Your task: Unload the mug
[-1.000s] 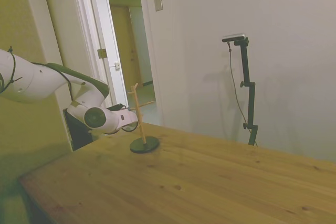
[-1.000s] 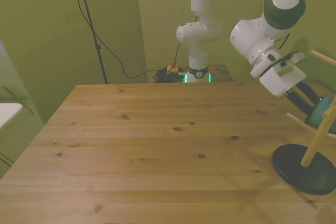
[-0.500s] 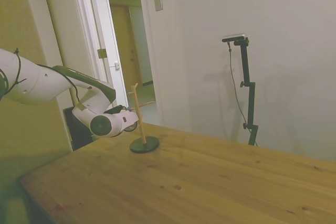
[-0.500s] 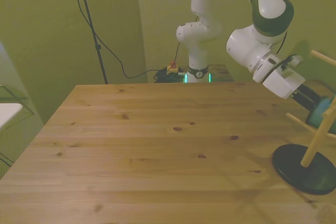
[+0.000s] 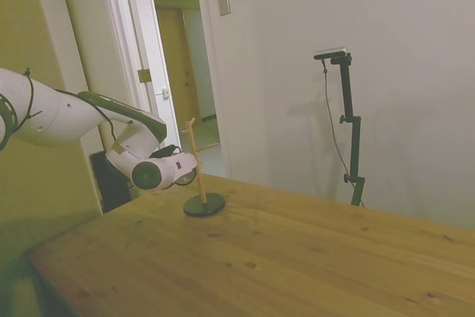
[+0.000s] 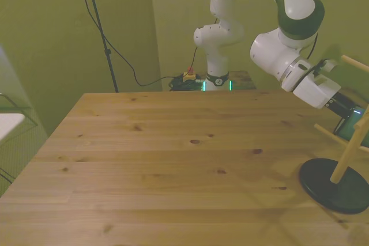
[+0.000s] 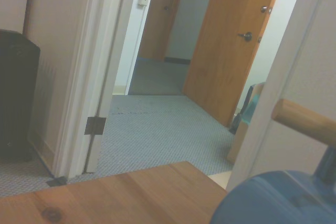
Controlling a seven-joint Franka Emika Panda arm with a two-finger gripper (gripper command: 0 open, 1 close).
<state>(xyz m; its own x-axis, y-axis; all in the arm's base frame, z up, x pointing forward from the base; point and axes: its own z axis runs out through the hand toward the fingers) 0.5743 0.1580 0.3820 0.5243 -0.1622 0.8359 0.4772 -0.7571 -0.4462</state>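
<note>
— What do you get from the side view?

— My gripper [image 5: 191, 171] sits low at the table's [image 5: 297, 257] far corner, right against the wooden peg stand [image 5: 197, 172]. My wrist covers the fingers, and the mug is hidden behind my arm there.

— And the front view?

— There my gripper [image 6: 353, 110] reaches toward the front view's right edge, where the peg stand [image 6: 346, 162] rises on its round dark base. The mug [image 6: 349, 124] hangs on the stand, above the base; only a teal sliver shows between my fingers [image 6: 340, 103] and the upright post. The dark fingers point at the mug and seem to meet it, but whether they are spread around it or pressed onto it I cannot tell; the picture's edge cuts the spot off.

— Does the wrist view help?

— A little. The mug [image 7: 273, 200] fills one corner as a blurred blue-green curve, very close to the camera, with a wooden peg [image 7: 304, 121] slanting just above it. Beyond the table edge [image 7: 121, 195] lie grey carpet [image 7: 157, 129], a white door frame [image 7: 97, 72] and an orange-brown door [image 7: 231, 40].
</note>
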